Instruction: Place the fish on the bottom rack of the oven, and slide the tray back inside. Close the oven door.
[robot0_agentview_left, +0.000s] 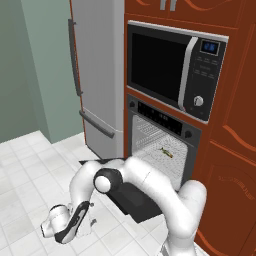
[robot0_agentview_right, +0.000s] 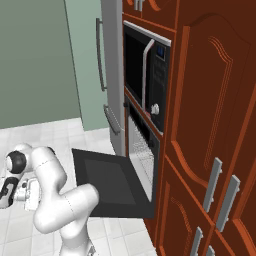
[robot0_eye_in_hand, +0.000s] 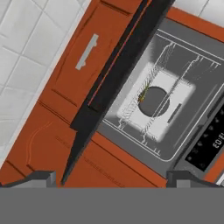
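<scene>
We see the oven (robot0_agentview_left: 165, 145) set in red-brown cabinetry (robot0_agentview_right: 205, 100) below the microwave (robot0_agentview_left: 175, 70), with the oven door (robot0_agentview_right: 112, 182) folded down flat and jutting out over the tiled floor (robot0_agentview_left: 30, 170). Inside the lit cavity the fish (robot0_agentview_left: 166, 151) lies on the bottom rack (robot0_agentview_left: 160, 150), which sits inside the oven, not drawn out over the door. In the hand view the fish (robot0_eye_in_hand: 142, 97) shows as a small orange-yellow sliver at the edge of the wire grid (robot0_eye_in_hand: 151, 105), just beside a dark round patch on the back wall. The grey refrigerator (robot0_agentview_left: 97, 75) stands to the left of the oven. Our arm is folded low, to the left of the door and clear of it, and the pincer (robot0_agentview_left: 90, 222) hangs near the floor, its fingers spread wide and grasping nothing. In the hand view the two fingertips (robot0_eye_in_hand: 41, 178) stand far apart, the door's edge between them in the distance.
</scene>
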